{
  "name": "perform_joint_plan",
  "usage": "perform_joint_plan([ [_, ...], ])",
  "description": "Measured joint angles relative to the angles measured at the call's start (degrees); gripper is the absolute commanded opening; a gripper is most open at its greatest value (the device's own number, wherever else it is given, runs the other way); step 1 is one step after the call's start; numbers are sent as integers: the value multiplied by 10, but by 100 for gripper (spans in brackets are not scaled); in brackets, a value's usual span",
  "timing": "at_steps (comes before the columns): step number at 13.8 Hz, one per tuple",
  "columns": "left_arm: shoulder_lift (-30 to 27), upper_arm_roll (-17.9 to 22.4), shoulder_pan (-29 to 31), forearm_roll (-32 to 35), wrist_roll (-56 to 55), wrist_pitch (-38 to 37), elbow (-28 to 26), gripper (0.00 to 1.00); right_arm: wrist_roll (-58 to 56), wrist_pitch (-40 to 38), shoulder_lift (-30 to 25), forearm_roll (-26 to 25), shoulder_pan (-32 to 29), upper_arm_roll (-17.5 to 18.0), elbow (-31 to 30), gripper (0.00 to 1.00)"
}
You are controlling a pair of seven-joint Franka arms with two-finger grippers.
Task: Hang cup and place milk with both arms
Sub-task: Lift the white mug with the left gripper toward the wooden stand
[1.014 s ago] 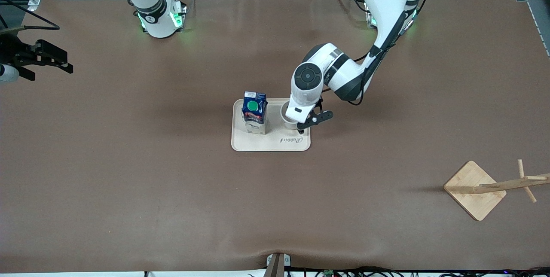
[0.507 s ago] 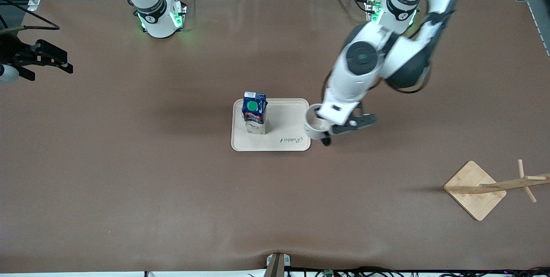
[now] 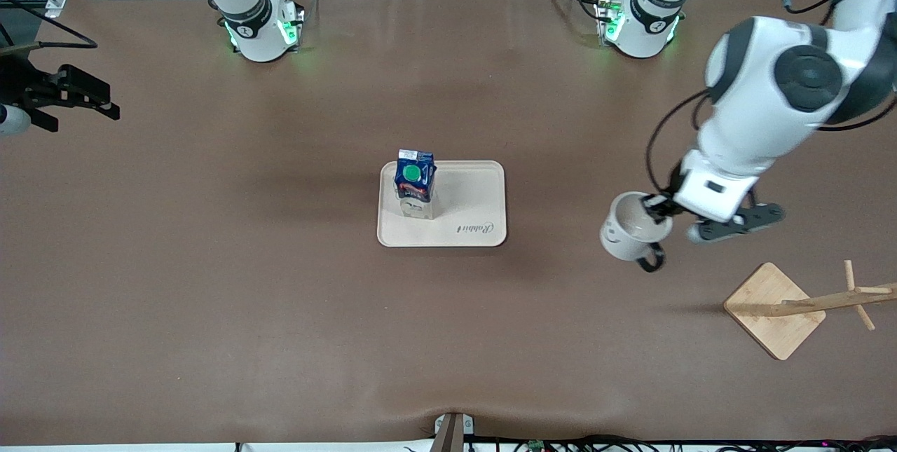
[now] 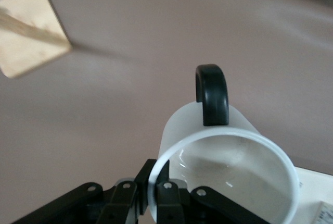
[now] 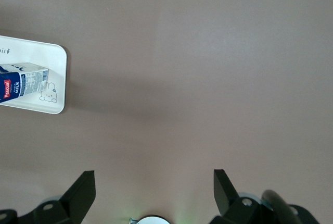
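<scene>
milk [image 3: 415, 184]: stands on the tray [image 3: 469, 193], at its end toward the right arm
tray: mid table [image 3: 210, 298]
cup [image 3: 631, 233]: in the air, over bare table between tray and rack
rack [image 3: 799, 308]: toward the left arm's end, nearer the front camera than the tray

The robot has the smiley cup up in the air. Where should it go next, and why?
Probably onward to the wooden rack at the left arm's end of the table. The left gripper is shut on the cup, tilted over bare table, and its black handle hangs free to hook on a peg.
</scene>
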Motion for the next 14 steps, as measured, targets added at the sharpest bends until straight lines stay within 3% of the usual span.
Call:
perform_joint_plan([
  [6, -1, 1, 102, 0, 170, 0, 22, 0, 0, 0, 0, 1, 0, 0, 0, 100],
  [14, -4, 1, 221, 0, 308, 15, 23, 0, 0, 0, 0, 3, 0, 0, 0, 100],
])
